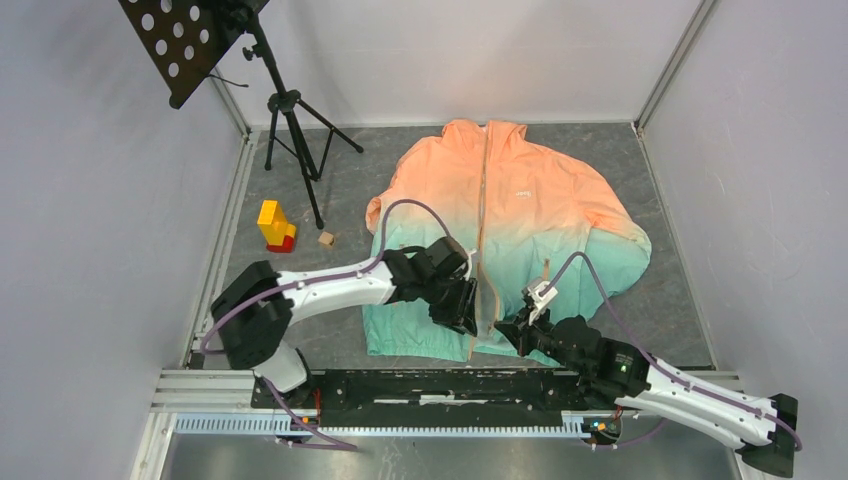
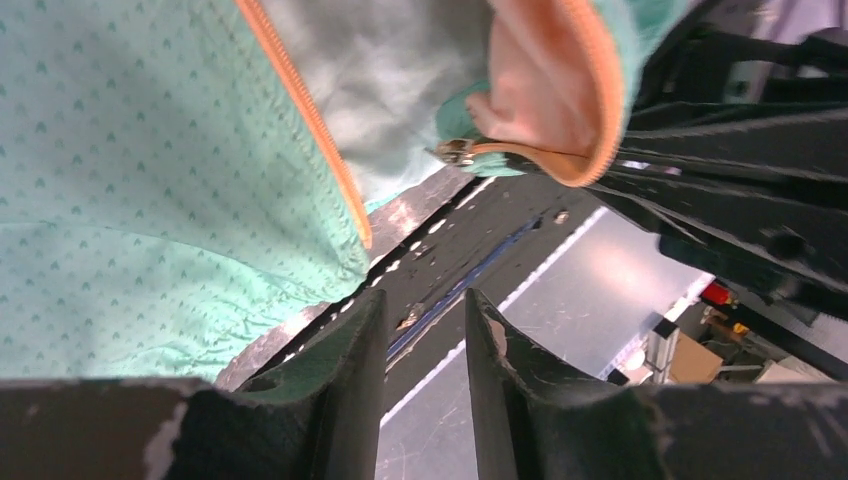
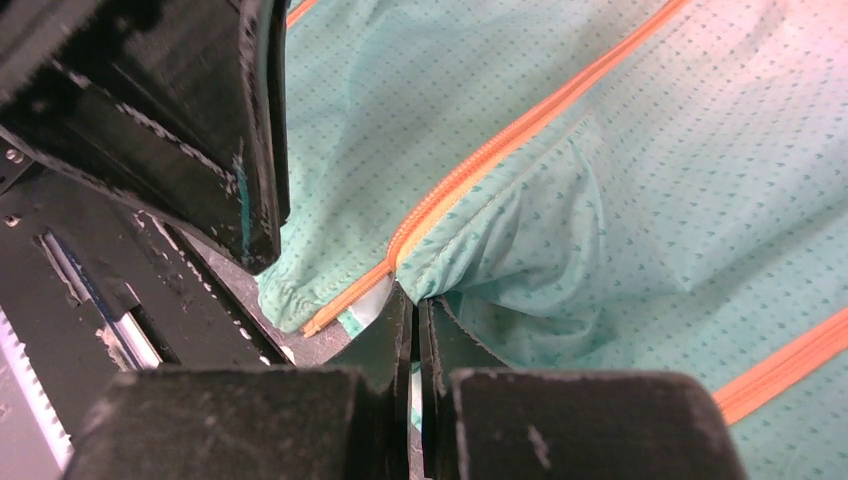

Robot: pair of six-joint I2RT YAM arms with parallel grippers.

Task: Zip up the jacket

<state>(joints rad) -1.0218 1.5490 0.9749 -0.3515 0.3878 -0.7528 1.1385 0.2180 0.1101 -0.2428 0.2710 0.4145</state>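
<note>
The right gripper [image 3: 414, 305] has its fingers pressed together on the hem of the jacket [image 1: 520, 200], just beside the zipper [image 3: 500, 150]. The left gripper [image 2: 425, 305] is partly open with nothing between its fingers, and the slider [image 2: 455, 152] shows ahead of it at the hem. The jacket lies flat on the table [image 1: 660, 290], collar far, hem by the rail [image 1: 430, 385]. It looks thin, light and slippery (likely to bunch), so keep the hem taut and take the slider's small pull. A yellow block [image 1: 275, 225] sits well apart.
</note>
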